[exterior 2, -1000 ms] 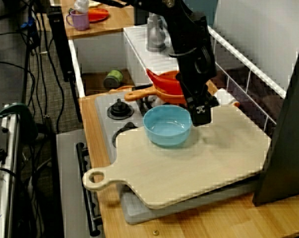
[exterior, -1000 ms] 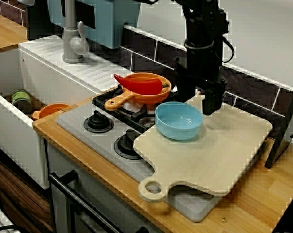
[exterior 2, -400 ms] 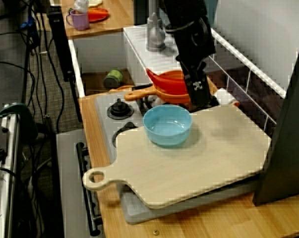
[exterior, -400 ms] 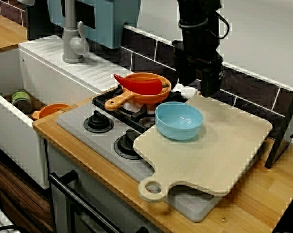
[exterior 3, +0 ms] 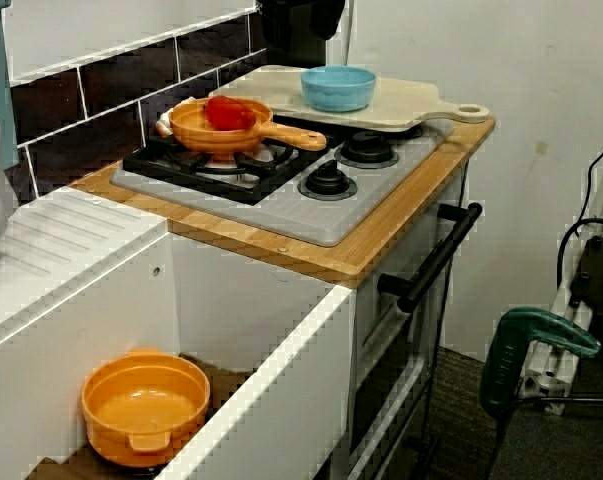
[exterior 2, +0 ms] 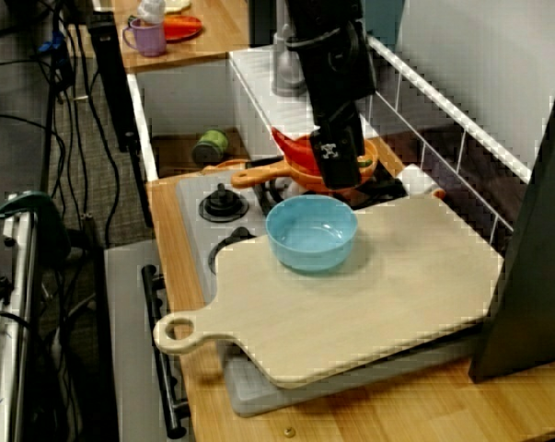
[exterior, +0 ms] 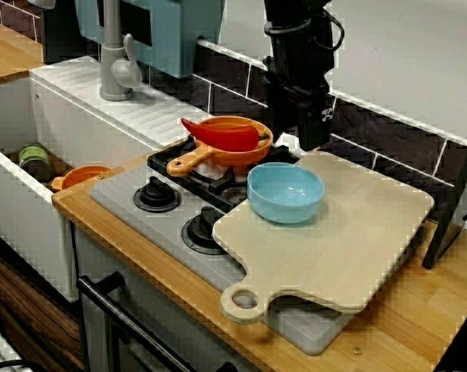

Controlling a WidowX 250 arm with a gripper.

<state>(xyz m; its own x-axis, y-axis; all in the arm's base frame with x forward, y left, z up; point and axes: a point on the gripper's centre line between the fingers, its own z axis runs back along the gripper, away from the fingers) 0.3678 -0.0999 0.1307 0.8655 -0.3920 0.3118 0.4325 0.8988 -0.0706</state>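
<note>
Pincer (exterior: 312,142) raised just behind the blue bowl (exterior: 285,194).
You cannot tell how far it is open; the orange pan (exterior: 245,156) sits just beside the bowl.

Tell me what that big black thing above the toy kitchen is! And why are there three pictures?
That is a robot arm; its hand is at the bottom. Three cameras show one moment: from the front and from either end. A blue bowl sits on the wooden cutting board. An orange pan with something red in it sits on the stove. The hand hangs up behind the bowl, near the pan, and seems to hold nothing. It is open.
</note>
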